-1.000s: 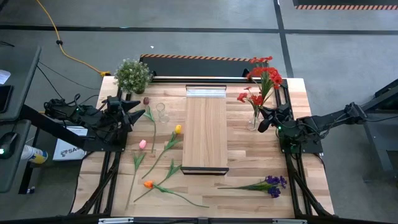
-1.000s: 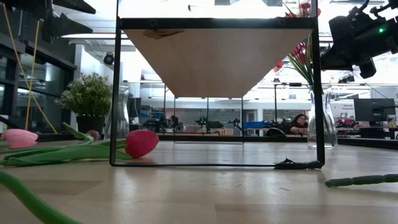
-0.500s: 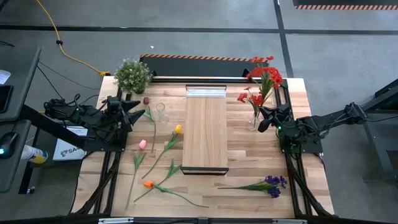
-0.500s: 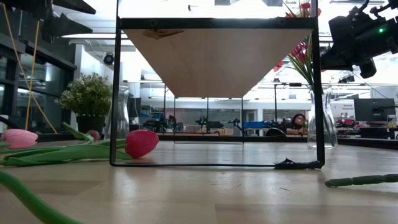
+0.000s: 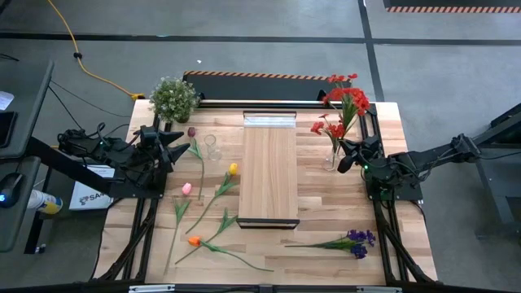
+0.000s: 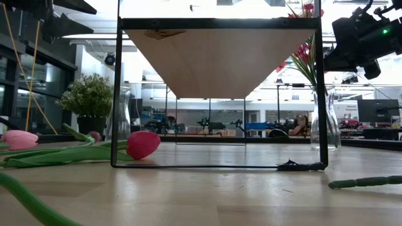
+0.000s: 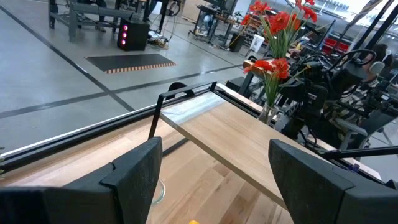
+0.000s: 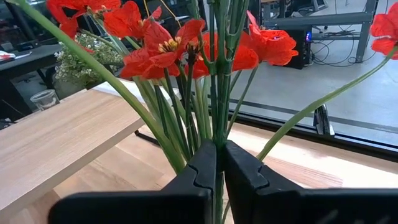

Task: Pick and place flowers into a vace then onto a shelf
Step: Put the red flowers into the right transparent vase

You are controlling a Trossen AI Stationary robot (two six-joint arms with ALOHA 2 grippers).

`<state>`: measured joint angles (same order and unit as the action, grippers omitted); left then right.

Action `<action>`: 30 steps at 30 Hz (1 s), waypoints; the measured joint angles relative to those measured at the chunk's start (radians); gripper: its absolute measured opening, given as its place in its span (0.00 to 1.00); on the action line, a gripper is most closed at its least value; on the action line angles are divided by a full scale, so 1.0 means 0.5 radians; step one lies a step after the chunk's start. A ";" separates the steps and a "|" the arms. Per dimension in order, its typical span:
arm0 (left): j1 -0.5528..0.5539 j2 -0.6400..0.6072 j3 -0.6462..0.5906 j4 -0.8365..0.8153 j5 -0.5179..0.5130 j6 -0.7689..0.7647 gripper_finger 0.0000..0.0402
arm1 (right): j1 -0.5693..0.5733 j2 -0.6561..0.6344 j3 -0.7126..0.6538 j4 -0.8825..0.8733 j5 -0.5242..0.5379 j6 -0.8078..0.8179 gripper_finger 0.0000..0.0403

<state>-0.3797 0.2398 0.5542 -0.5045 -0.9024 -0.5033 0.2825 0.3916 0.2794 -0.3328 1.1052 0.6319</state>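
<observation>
We see a butcher-block tabletop of pale, striped planks, carried on a black metal frame above a grey concrete floor crossed by dark lines and a yellow cable. Down its middle lies the shelf, a long narrow board of smooth light wood on thin black legs, with a dark front edge and a pale strip at the far end. At right, the right gripper pinches a slim green stem of the red flowers between its matte black fingers, nearly closed; the bunch stands in a clear glass vase near the table's right edge, just beside the shelf. At left, the left gripper hangs spread wide and empty over the table's left side, near the bushy pale-green potted plant at the far left corner. A small empty clear glass vase stands between that gripper and the shelf. Loose artificial stems with glossy green leaves lie flat on the planks to the shelf's left: a dark maroon tulip, a yellow tulip, a pink tulip and an orange tulip. A purple flower spray lies near the front right corner. Beyond the table, the low view shows a bright open workshop with desks and monitors.
</observation>
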 joint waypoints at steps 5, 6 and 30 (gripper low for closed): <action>0.000 0.000 0.000 0.000 0.000 0.001 0.81 | 0.000 0.000 0.000 -0.012 0.007 0.000 0.03; 0.000 0.000 0.000 0.000 0.000 0.000 0.81 | 0.000 0.000 0.000 -0.026 0.004 0.007 0.03; 0.000 0.000 0.000 0.000 -0.001 0.001 0.81 | -0.001 0.000 0.000 -0.198 -0.097 0.256 0.13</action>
<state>-0.3797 0.2398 0.5541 -0.5045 -0.9028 -0.5026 0.2821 0.3916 0.2794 -0.4316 1.0569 0.7597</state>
